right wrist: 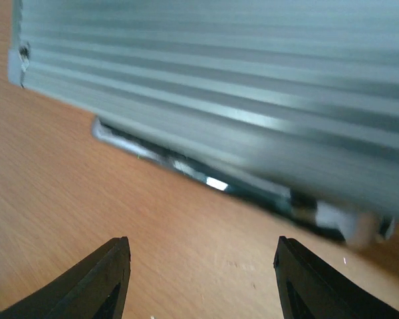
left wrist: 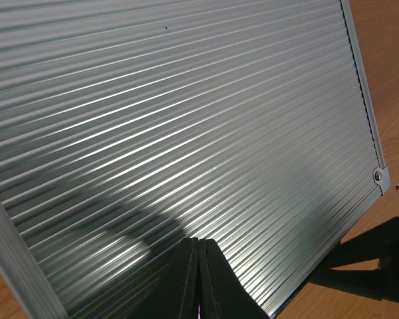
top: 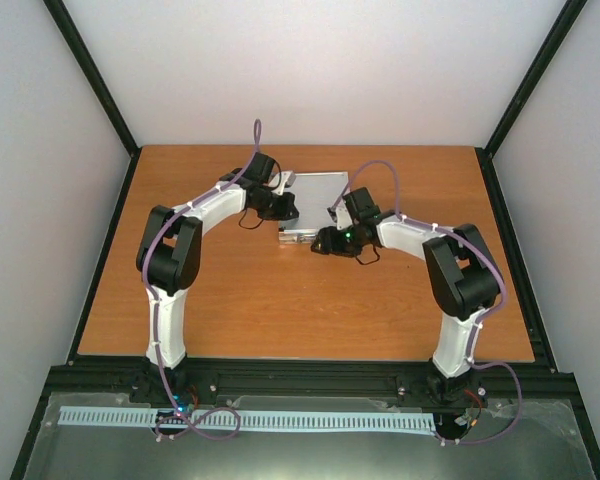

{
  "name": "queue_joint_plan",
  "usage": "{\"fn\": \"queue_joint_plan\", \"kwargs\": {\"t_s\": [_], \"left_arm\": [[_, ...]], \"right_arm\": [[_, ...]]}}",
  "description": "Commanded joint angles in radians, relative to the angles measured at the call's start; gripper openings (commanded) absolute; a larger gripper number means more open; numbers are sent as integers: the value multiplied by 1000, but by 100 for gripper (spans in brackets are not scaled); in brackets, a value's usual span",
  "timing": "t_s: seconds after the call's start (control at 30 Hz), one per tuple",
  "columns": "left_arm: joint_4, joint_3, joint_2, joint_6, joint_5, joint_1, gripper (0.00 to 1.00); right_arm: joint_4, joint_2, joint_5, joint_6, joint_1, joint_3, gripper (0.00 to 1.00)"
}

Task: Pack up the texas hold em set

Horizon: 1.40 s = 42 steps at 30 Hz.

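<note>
Right jaws [right wrist: 203, 256] gape open just short of the handle [right wrist: 206, 176]. The closed silver case [top: 320, 195] lies flat mid-tabletop [top: 280, 310], handle side facing the arm bases; its long axis I can't judge. Left jaws [left wrist: 199, 242], pressed together, sit over its ribbed lid.

The table [top: 280, 310] is orange-brown wood with black rails along its edges. A silver case [top: 318, 195] lies flat on it, closed, ribbed lid up. The lid sits straight ahead of the left jaws. The case's long side lies just beyond the right jaws, with bare wood between them. A shiny fitting [right wrist: 206, 176], too blurred to identify, lies where that side meets the wood.
</note>
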Motion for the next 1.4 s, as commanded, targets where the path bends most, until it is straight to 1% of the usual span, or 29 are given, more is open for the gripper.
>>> {"fn": "queue_joint_plan", "kwargs": {"t_s": [0.0,0.2,0.4,0.53,0.7,0.8,0.93,1.03,1.13,1.2,1.27,1.3,1.37], "left_arm": [[-154,-60,54,-4,-49,-13,1],[-158,-62,61,0,-44,-14,1],[-158,-59,65,1,-46,-14,1],[-160,-61,71,3,-47,-14,1],[-162,-60,76,4,-52,-14,1],[-161,-62,76,7,-53,-14,1],[-162,-63,75,10,-57,-13,1],[-157,-68,72,11,-56,-14,1],[-150,-65,72,12,-54,-13,1],[-146,-65,72,11,-52,-13,1],[-145,-63,69,9,-51,-13,1],[-144,-64,67,8,-51,-13,1],[-143,-66,66,9,-52,-13,1]], "right_arm": [[15,49,6,-12,11,86,61],[11,109,77,-70,34,130,62],[37,124,138,-102,53,97,62],[63,117,293,-77,79,72,62],[79,147,413,-84,122,70,62],[49,156,534,-74,139,78,62],[-25,179,659,-51,141,103,63],[-52,188,691,-22,142,106,63],[-17,197,667,-10,142,101,62],[-8,210,653,-7,144,112,59],[-7,217,640,-3,144,116,54],[-5,218,634,-2,145,114,48],[-3,212,626,-1,147,100,30]]}}
